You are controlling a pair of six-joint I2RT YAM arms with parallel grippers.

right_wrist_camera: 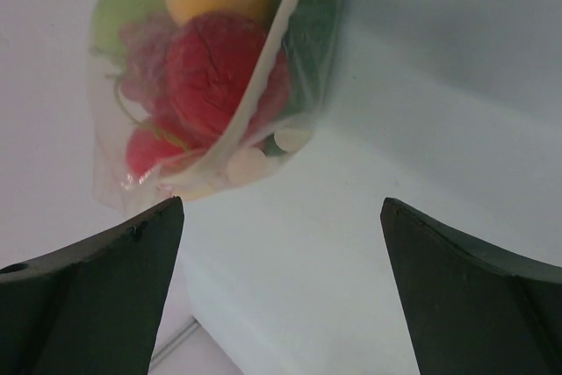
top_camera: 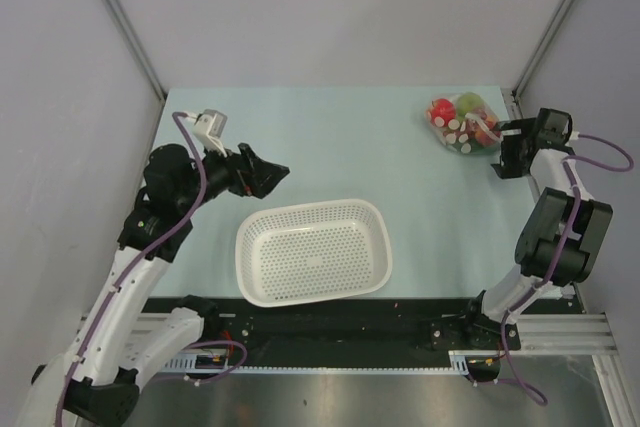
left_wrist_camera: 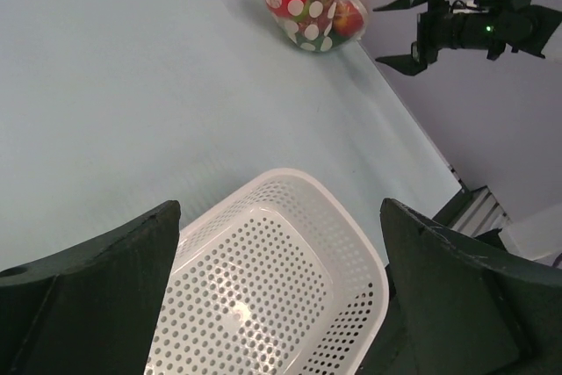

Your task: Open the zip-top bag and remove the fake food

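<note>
Right hand [right_wrist_camera: 281,208] fingers spread wide, gripping nothing, aimed at the zip-top bag [right_wrist_camera: 211,85] just ahead, presumably lined up to pinch one lip. Bag lies near the far right corner of the tabletop [top_camera: 400,147], apparently zipped, fake food [right_wrist_camera: 219,68] inside. Left hand [left_wrist_camera: 281,212] is equally wide open and empty above the white basket [top_camera: 310,209] by the near edge, likely needed for the opposite lip.

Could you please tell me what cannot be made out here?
Zip-top bag: zip open or shut; tiny in top view, blurred in right wrist view.
Fake food: count; pieces overlap, cropped by right wrist view's top edge.
Basket: near end, behind left pincer in left wrist view.
</note>
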